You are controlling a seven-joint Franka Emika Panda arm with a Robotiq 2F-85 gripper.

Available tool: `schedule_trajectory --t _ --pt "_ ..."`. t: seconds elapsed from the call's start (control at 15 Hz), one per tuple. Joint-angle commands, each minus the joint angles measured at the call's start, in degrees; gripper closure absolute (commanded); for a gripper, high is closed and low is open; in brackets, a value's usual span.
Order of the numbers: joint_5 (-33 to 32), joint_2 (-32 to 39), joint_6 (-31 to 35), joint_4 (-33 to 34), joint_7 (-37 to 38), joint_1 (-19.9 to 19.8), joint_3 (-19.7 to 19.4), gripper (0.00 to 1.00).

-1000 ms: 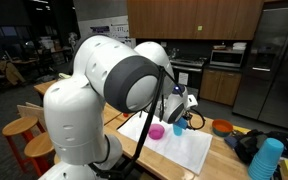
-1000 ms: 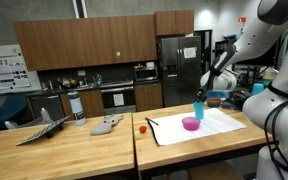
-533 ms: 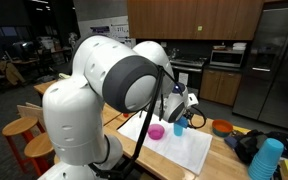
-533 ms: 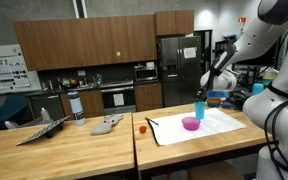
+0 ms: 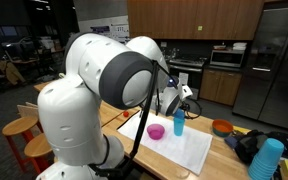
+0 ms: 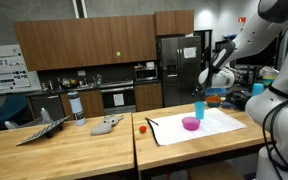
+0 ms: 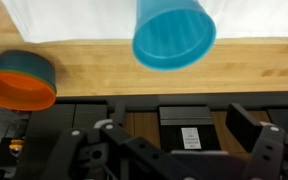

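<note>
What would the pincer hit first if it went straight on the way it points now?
Probably the blue cup, which stands straight ahead of the open pincer in the wrist view. The orange bowl lies off to the side. The gap to the cup is unclear.

We see our arm folded in a big elbow in an exterior view, with the wrist reaching forward and down over the table. Our gripper hangs above it, the fingers spread wide and empty.
</note>
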Motion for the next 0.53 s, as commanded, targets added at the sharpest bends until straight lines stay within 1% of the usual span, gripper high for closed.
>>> schedule_trajectory --t 0.0,0.13,0.2,0.27,0.4,0.47 --pt "-0.67 2.08 -2.80 0.92 -0.29 0.21 4.34 0.00" --pt "-0.47 1.74 -5.17 1.39 -0.47 2.48 5.46 0.00" --pt "-0.39 -0.27 -6.73 2.07 -0.38 3.80 5.37 0.00" --pt "-0.06 -1.42 -8.46 3.00 -0.19 5.40 4.95 0.00" --pt "0.41 -1.98 -12.50 4.81 -0.55 8.39 2.84 0.00" --pt "1.07 -1.47 -17.76 6.60 -0.79 10.12 1.44 0.00"
